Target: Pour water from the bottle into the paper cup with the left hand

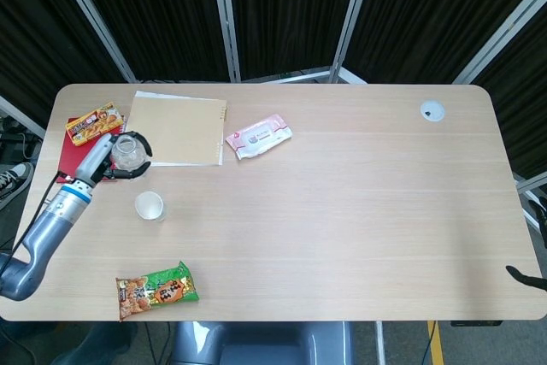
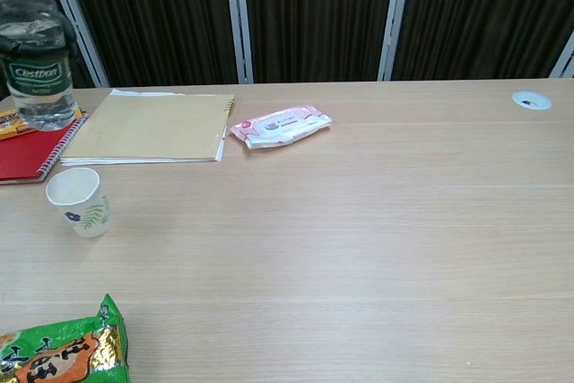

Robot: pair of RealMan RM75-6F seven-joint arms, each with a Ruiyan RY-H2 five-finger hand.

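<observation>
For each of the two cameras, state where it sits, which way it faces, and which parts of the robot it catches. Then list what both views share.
Head view: mounted high, looking steeply down on the whole table; shows the left arm and left hand gripping the bottle.
Chest view: mounted low at the near table edge, looking across toward the dark curtains; only the left hand's fingers show around the bottle.
Shared: bottle, paper cup, tan notebook, wipes pack, green snack bag.

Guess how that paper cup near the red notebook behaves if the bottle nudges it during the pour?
The paper cup looks empty and thin-walled, so it is probably very light and would slide or tip on the smooth table. It narrows toward the base, which likely makes tipping easier. The bottle in the left robot hand looks partly full, so probably heavier.
</observation>
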